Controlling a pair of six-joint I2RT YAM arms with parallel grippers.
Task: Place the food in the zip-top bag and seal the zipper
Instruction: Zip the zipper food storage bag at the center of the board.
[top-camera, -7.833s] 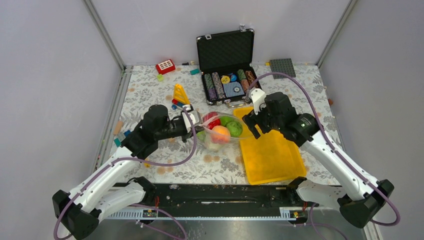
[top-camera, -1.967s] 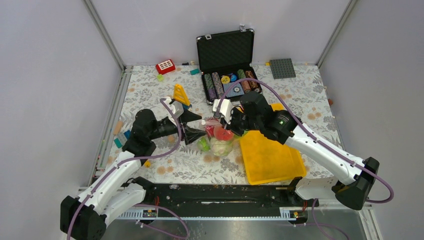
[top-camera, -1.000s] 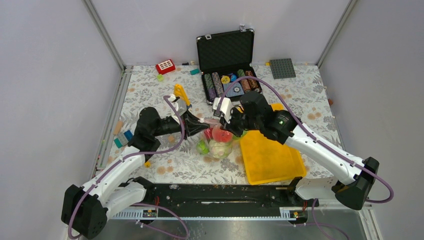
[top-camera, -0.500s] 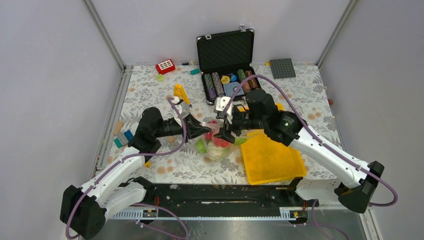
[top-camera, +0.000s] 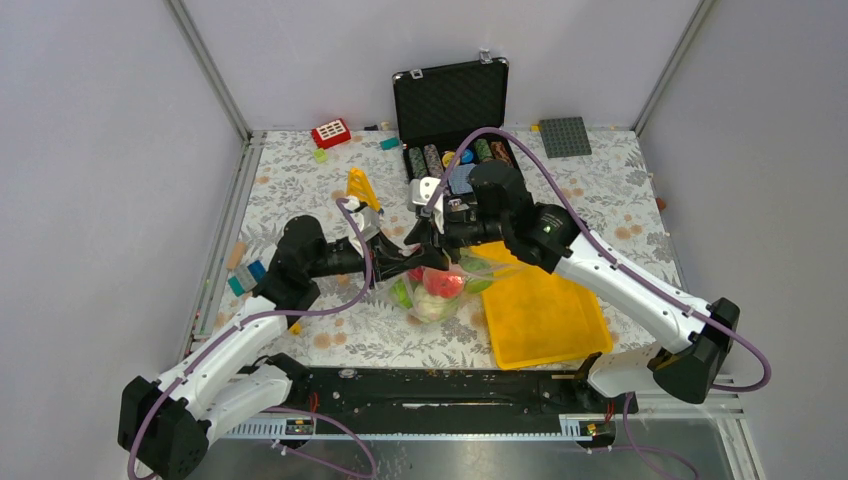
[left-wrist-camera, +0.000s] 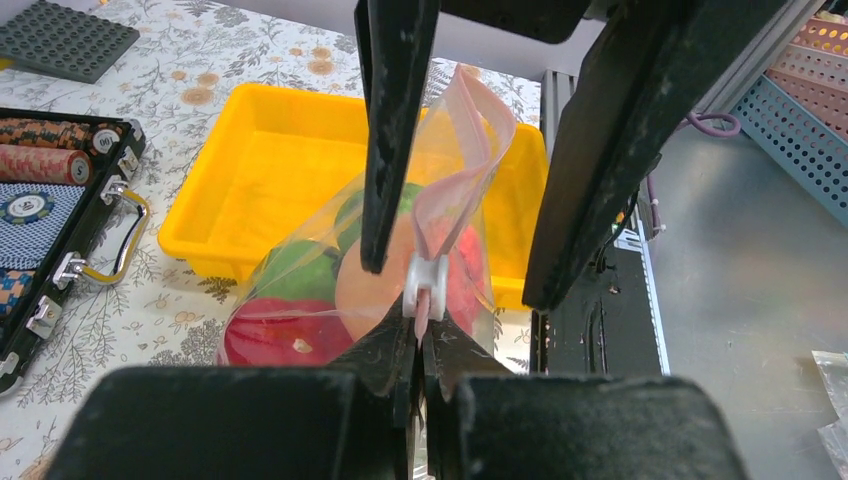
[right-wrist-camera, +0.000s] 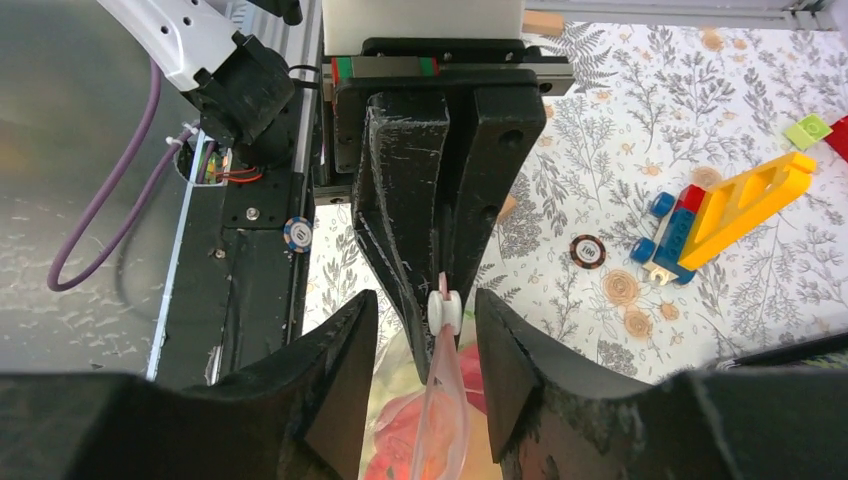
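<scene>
Food is already in the bag; sealing step. Left hand clamped shut on zipper end, just behind white slider. Right hand part open, straddling slider, gripping nothing. Next, likely: pinch slider, drag it away from left hand.

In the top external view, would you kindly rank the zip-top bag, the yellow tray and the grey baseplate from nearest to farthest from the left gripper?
1. zip-top bag: mid-table, its top edge pinched in the left gripper.
2. yellow tray: just right of the bag, toward the near edge.
3. grey baseplate: far right corner of the table.
</scene>
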